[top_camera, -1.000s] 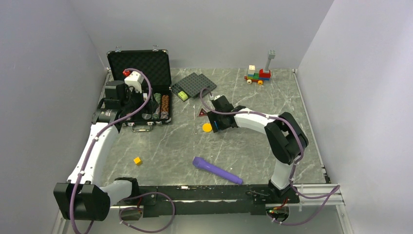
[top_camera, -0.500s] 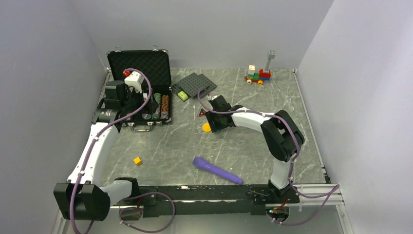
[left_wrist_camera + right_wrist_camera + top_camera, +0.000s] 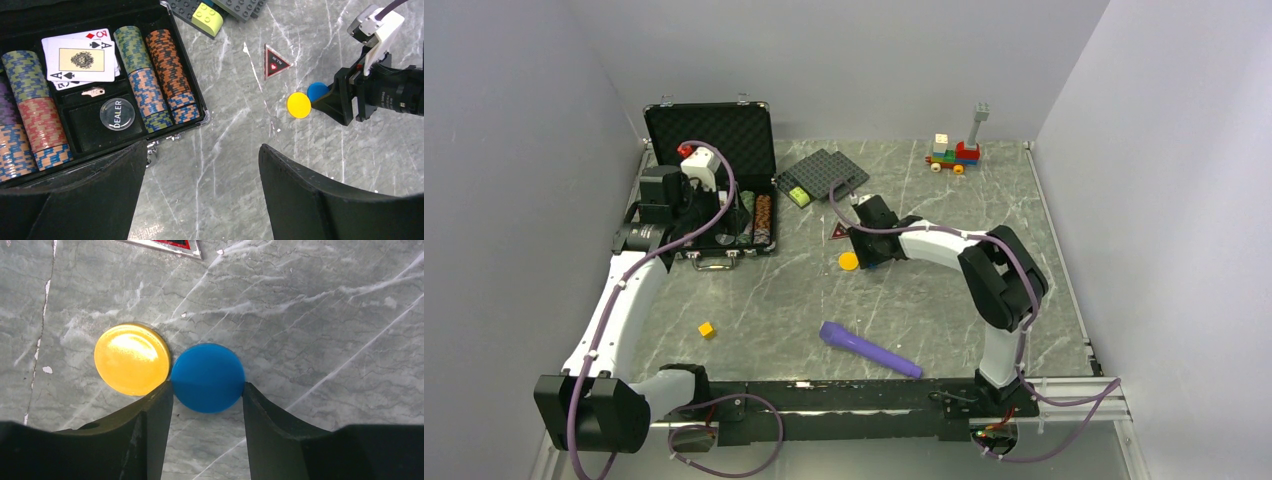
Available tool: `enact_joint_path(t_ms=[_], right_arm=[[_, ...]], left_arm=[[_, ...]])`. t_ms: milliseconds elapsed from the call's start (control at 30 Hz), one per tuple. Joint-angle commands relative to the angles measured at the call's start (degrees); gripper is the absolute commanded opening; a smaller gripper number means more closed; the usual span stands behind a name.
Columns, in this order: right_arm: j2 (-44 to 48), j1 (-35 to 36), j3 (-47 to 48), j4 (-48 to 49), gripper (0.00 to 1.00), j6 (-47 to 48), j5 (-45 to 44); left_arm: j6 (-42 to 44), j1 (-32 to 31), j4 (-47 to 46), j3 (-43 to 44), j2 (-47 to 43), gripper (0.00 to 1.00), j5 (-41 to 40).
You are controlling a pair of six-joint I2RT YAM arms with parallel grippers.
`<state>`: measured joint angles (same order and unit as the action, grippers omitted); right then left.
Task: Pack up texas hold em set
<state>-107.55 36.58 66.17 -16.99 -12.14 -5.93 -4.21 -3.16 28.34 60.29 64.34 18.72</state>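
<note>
Texas hold em blue disc (image 3: 207,377) sits on the desk (image 3: 310,315), pinched between our right jaws, yellow disc (image 3: 131,358) just outside. Our left jaws gape wide, empty.

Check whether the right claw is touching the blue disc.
Touching. Right wrist view: the right claw has both fingers against the blue disc rim, no gap.

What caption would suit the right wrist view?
Right gripper pinches the blue disc by its edges on the marble table, the yellow disc touching it.
</note>
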Motion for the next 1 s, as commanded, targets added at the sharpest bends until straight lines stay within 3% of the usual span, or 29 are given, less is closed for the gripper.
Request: enact_joint_path(t_ms=[0,200,467,700,967], right_arm=[[1.24,0.12,-2.62,1.31,0.36,-0.47,-0.25],[6.0,0.68,-4.7,3.5,0.29,1.59,-0.7],[15.91,2.68,-10.58,7.37,0.26,3.45,0.71],[25.33,10.31,-16.93,13.76,0.25,7.41,-0.83],[31.71,17.28,-20.08,20.16,0.25,10.59,-3.53]], left_arm=[[-1.33,-0.18,-1.76,0.88,-0.09,0.85,3.29],[-3.72,-0.93,-3.57,-0.17,2.65,0.85,8.07],[-7.95,-5.17,-6.3,-1.29,8.04,0.84,16.47],[-13.14,-9.76,-11.42,-3.13,13.14,0.81,26.1],[-16.79,-12.72,-15.13,-4.0,18.16,0.72,33.3]])
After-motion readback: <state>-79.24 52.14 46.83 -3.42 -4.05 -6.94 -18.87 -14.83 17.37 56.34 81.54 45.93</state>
